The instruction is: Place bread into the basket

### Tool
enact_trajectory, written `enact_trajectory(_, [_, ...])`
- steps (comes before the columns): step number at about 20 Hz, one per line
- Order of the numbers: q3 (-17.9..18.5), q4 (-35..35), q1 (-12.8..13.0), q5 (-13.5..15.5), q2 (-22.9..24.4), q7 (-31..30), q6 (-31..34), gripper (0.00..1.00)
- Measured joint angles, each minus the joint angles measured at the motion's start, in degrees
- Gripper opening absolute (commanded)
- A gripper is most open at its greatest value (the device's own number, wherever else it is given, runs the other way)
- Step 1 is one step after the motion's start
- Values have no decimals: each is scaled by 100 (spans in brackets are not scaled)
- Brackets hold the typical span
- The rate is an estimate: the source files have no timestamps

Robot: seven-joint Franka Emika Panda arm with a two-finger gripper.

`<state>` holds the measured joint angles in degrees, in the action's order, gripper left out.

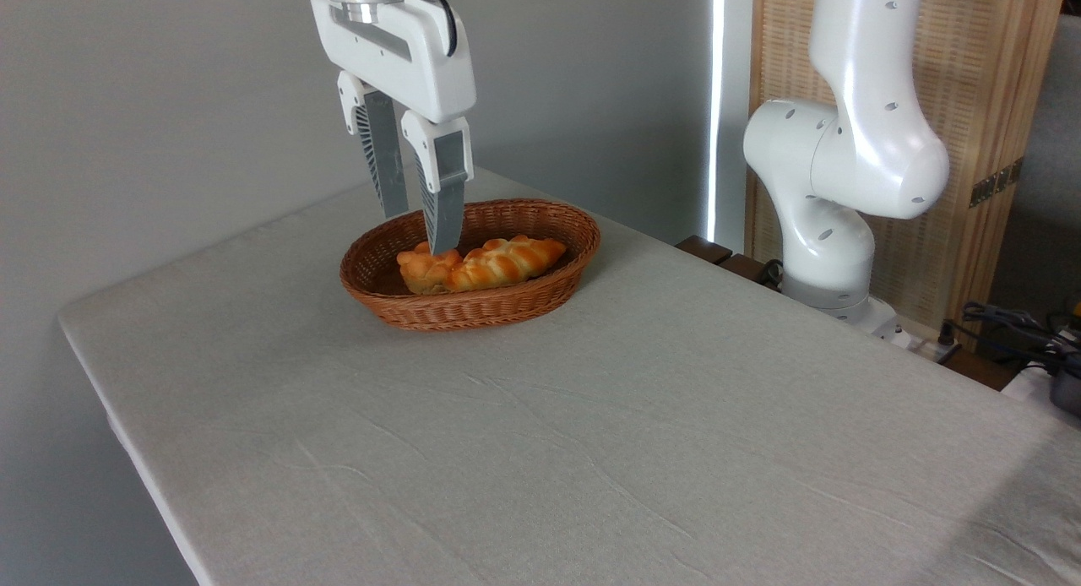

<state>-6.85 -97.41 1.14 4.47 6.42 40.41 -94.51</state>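
fixed camera | high front corner, angled down across table | mid-range | single view

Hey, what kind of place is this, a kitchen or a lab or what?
Probably a robotics lab or test room, not a kitchen: a robot arm is mounted beside a cloth-covered table, loose cables lie at the right, and the only props are bread in a basket.

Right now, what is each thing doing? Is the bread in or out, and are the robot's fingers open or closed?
Braided bread: lying inside the basket, not held.
Wicker basket: upright on the table.
Gripper: fingers open, above the bread's left end.
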Motion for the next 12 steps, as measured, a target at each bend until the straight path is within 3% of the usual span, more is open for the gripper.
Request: enact_trajectory(12, [7, 65, -1, -6, -88, 0, 151, 100])
